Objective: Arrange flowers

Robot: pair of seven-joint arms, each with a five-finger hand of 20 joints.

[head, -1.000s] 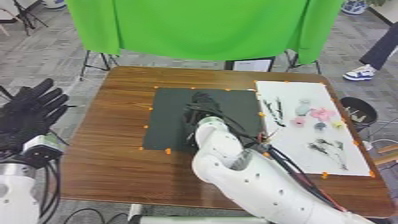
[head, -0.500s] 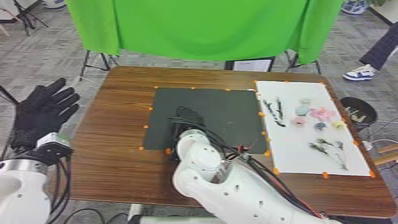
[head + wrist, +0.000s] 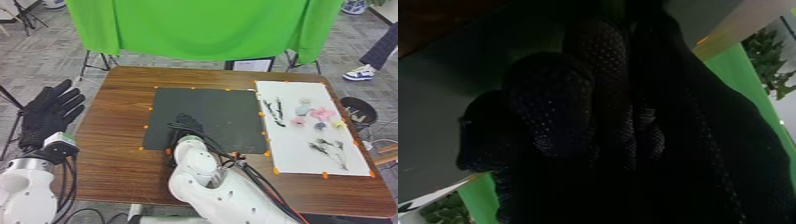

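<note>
In the head view, my left hand [image 3: 49,114] is raised beside the table's left edge, palm and straight fingers showing, holding nothing. My right hand [image 3: 185,125] is low over the left part of the dark sheet [image 3: 233,107]. Its curled fingers fill much of the right wrist view, where the black glove [image 3: 553,107] shows no flower in its grasp. On the white sheet [image 3: 298,155] to the right lie dark twigs [image 3: 279,112], a pink flower [image 3: 322,114], smaller pale blooms [image 3: 305,107], a yellow one [image 3: 338,125] and a bunch of stemmed flowers [image 3: 330,149].
Orange tape marks edge both sheets on the brown table [image 3: 111,150]. A dark round bin [image 3: 359,111] stands off the table's right side. Behind the far edge hangs a green cloth [image 3: 200,30]. Cables run along my right arm across the table's front.
My right hand has drawn back from the middle of the dark sheet toward its lower left. My left hand has shifted slightly to the right, its fingers turning upright.
</note>
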